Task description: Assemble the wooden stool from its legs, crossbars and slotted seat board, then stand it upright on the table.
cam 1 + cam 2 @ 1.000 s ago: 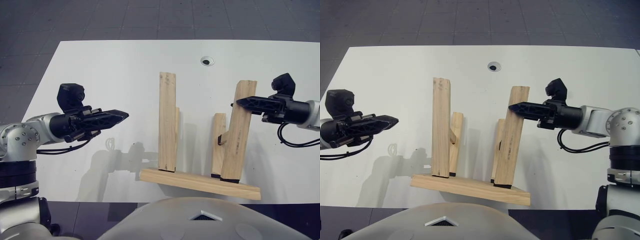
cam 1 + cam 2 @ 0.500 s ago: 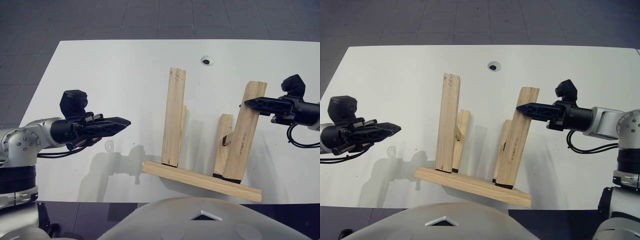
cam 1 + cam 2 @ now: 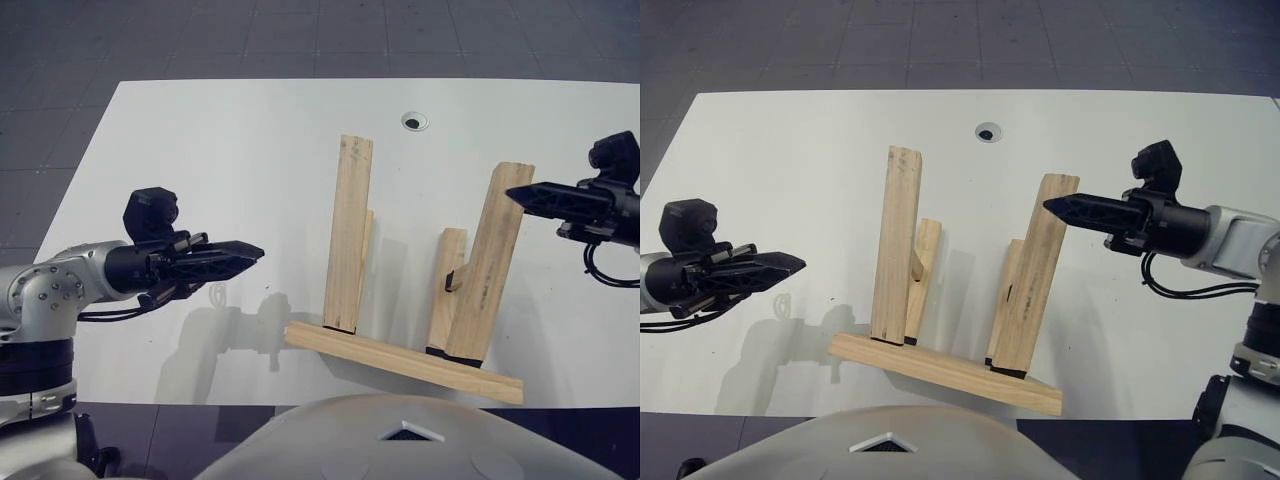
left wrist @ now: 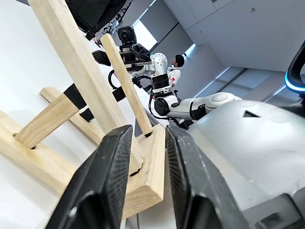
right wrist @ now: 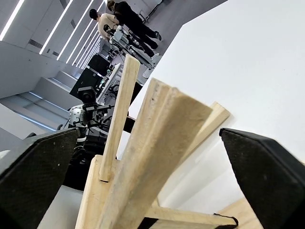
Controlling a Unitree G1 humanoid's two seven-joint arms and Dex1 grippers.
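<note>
The wooden stool lies at the table's near edge. Its slotted seat board [image 3: 400, 360] is nearest me, and the legs stand up from it. The left long leg [image 3: 350, 230] and right long leg [image 3: 490, 260] each have a shorter piece [image 3: 440, 290] beside them. My right gripper [image 3: 512, 191] is open, its tip at the far end of the right leg [image 5: 157, 143], which shows between its fingers [image 5: 33, 171]. My left gripper [image 3: 257, 254] hovers to the left of the stool, apart from it, its fingers [image 4: 107, 171] a narrow gap apart and empty.
The white table [image 3: 200, 140] has a small round hole [image 3: 414, 122] near its far edge, behind the stool. Bare table surface lies left, right and beyond the stool. The seat board sits close to the front edge.
The stool's leg ends swung right, then settled. My right gripper drew back to the right along the right leg's end. My left gripper crept slightly toward the stool.
</note>
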